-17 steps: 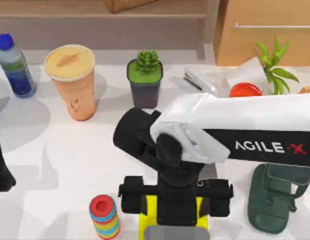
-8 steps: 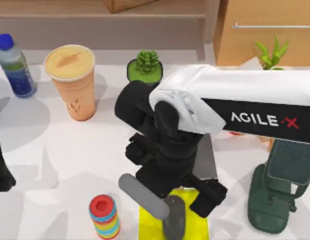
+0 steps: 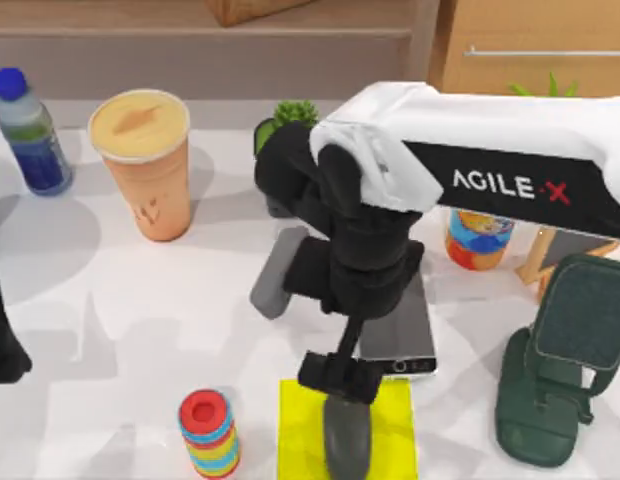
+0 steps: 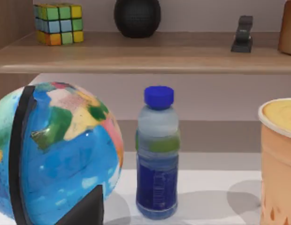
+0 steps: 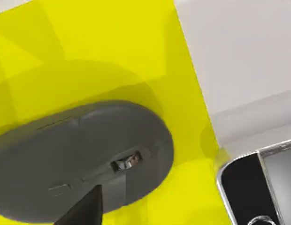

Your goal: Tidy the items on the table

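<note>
Our right jaws [image 3: 340,375] hang low over the front middle of the counter [image 3: 110,330], directly above the dark grey computer mouse [image 3: 346,440]. The mouse lies on a yellow mat [image 3: 300,440], and the black jaw block covers its rear end from above; we cannot tell whether the jaws are spread or pressed together, nor whether they touch it. In the right wrist view the mouse [image 5: 80,159] rests flat on the mat [image 5: 89,42], with the corner of the smartphone [image 5: 258,187] beside it. The silver-edged smartphone [image 3: 405,335] lies flat on the counter, its near edge meeting the mat's back right corner, partly under our right arm. The orange-tan cup [image 3: 142,160] with its tan lid stands upright at the back left, well apart from both, next to a blue-capped water bottle [image 3: 28,130]. Our left arm sits parked at the left edge; its wrist view looks at a globe [image 4: 51,154], the bottle [image 4: 157,159] and the cup's rim [image 4: 279,117].
</note>
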